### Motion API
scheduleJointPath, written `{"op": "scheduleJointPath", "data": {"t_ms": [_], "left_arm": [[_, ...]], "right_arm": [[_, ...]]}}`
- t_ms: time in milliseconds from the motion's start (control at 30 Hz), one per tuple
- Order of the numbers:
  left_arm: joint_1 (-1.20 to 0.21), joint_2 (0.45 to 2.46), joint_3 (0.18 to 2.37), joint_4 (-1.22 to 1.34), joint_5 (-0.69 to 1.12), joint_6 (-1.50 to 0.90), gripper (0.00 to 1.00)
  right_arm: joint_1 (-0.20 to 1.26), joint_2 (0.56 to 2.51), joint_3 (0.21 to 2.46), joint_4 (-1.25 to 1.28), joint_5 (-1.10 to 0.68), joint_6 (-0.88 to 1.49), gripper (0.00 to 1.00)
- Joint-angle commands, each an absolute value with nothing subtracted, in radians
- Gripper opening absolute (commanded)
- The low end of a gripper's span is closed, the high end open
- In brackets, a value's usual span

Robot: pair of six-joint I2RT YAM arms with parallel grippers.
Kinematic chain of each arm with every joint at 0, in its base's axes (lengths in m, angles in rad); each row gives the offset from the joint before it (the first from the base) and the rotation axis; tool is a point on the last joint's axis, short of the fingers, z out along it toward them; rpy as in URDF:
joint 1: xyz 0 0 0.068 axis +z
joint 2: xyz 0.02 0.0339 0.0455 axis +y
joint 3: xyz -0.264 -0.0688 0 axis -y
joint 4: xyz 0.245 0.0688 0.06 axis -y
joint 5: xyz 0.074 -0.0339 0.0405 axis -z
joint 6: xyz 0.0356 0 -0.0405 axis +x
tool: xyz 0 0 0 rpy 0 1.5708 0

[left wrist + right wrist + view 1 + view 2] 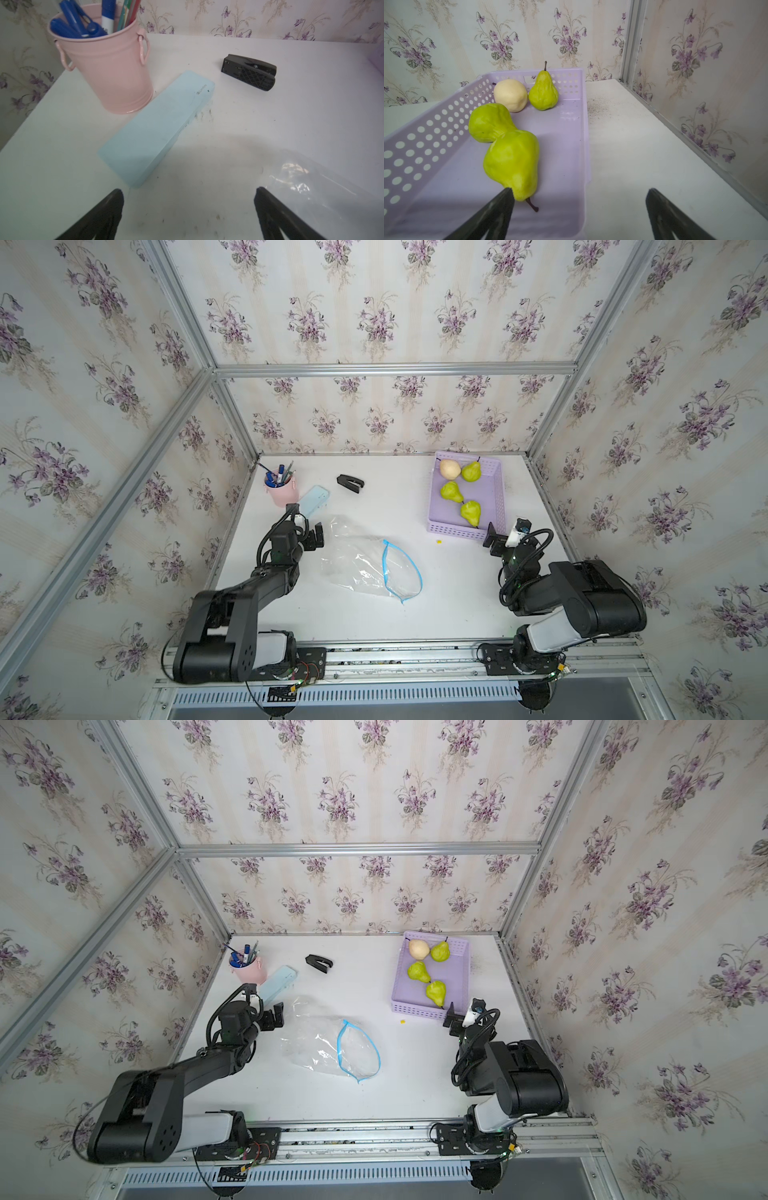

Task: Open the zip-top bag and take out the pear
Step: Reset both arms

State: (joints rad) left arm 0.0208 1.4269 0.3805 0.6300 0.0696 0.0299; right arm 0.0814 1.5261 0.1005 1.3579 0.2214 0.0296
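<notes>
The clear zip-top bag (365, 560) (324, 1042) lies flat mid-table, its light-blue zip strip (405, 568) spread in an open loop; nothing shows inside it. Three green pears, the nearest (471, 512) (512, 162), and one cream fruit (450, 469) lie in a lilac basket (457, 533) (425, 135). My left gripper (316, 536) (189, 190) stands open over bare table beside the bag's closed end (322, 187). My right gripper (492, 537) (580, 189) is open at the basket's near right corner, one finger by the nearest pear's stem end, holding nothing.
A pink bucket of pens (281, 489), a light-blue case (313, 499) and a black stapler (350, 483) sit at the back left. A tiny yellow scrap (438, 542) lies near the basket. Wallpapered walls close in three sides.
</notes>
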Motion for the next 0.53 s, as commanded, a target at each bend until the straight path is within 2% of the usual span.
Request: {"op": "scheduleJointPath", "data": {"t_ms": [0, 33, 67, 100, 267, 500], "left_arm": [[0.024, 1.490, 0.479, 0.633, 0.122, 0.057, 1.00], [0.023, 1.504, 0.487, 0.626, 0.113, 0.058, 1.00], [0.026, 1.505, 0.449, 0.715, 0.110, 0.051, 1.00], [0.030, 1.493, 0.462, 0.668, 0.092, 0.033, 1.00], [0.029, 1.495, 0.464, 0.664, 0.089, 0.035, 1.00], [0.029, 1.492, 0.463, 0.664, 0.090, 0.037, 1.00]], "right_arm": [[0.049, 1.546, 0.121, 1.494, 0.234, 0.071, 1.00], [0.049, 1.566, 0.124, 1.515, 0.231, 0.062, 1.00], [0.047, 1.522, 0.152, 1.375, 0.212, 0.073, 1.00], [0.047, 1.516, 0.185, 1.324, 0.227, 0.082, 1.00], [0.066, 1.540, 0.169, 1.393, 0.290, 0.067, 1.00], [0.063, 1.538, 0.167, 1.393, 0.267, 0.066, 1.00]]}}
